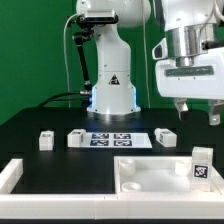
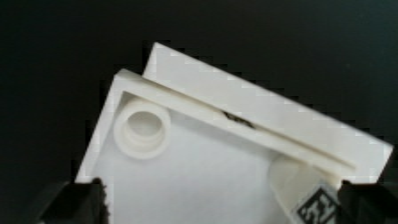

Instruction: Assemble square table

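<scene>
The big flat white plastic square panel [image 1: 150, 172] lies at the lower right of the exterior view, on the black table [image 1: 40, 120]. One short white standing leg [image 1: 200, 166] with a black-and-white tag is upright on the panel, near its right end.

Three other short white legs lie on the table, farther back. The first leg [image 1: 45, 140] is at the left. The second leg [image 1: 77, 137] is just beside the marker board [image 1: 112, 138], on its left. The third leg [image 1: 165, 135] is on the board's right.

A long low white border wall [image 1: 12, 176] runs along the lower left of the frame.

The gripper [image 1: 197, 110] hangs in the air at the upper right, above the standing leg and well apart from it. Its fingers [image 2: 80, 203] are spread wide and hold nothing.

The wrist view looks down on a corner of the panel [image 2: 196, 170], with a round hole [image 2: 143, 128] in it.
</scene>
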Robot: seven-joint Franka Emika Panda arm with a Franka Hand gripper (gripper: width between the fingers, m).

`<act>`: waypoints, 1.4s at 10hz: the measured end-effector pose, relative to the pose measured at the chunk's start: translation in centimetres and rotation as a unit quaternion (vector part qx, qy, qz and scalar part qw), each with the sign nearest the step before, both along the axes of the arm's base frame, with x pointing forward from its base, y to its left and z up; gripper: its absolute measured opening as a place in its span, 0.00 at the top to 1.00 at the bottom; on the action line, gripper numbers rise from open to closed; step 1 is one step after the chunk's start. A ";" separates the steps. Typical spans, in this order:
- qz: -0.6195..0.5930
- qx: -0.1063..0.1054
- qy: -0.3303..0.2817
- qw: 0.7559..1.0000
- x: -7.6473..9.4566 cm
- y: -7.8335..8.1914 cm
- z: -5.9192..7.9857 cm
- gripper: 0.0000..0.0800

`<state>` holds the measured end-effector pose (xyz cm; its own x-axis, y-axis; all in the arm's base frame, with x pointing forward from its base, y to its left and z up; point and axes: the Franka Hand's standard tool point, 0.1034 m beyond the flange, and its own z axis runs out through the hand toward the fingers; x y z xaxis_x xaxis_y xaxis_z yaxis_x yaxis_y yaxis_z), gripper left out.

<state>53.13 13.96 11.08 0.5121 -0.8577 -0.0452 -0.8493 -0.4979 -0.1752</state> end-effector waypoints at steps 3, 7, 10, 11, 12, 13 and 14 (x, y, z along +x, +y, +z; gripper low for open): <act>0.166 -0.028 0.003 0.986 -3.2 2.7 -1.3 0.19; 0.301 -0.044 -0.016 0.953 -2.9 1.9 -1.3 0.19; 0.421 -0.059 0.001 0.905 -5.7 2.5 -2.8 0.19; 0.480 -0.062 0.007 0.875 -7.1 1.9 -3.3 0.19; 0.521 -0.074 0.002 0.851 -8.3 1.3 -4.2 0.19; 0.569 -0.092 -0.005 0.817 -9.5 1.1 -5.3 0.19; 0.587 -0.090 -0.003 0.805 -9.4 1.0 -5.1 0.19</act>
<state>43.77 15.00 5.99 0.9739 0.2248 0.0308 0.2253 -0.9742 -0.0134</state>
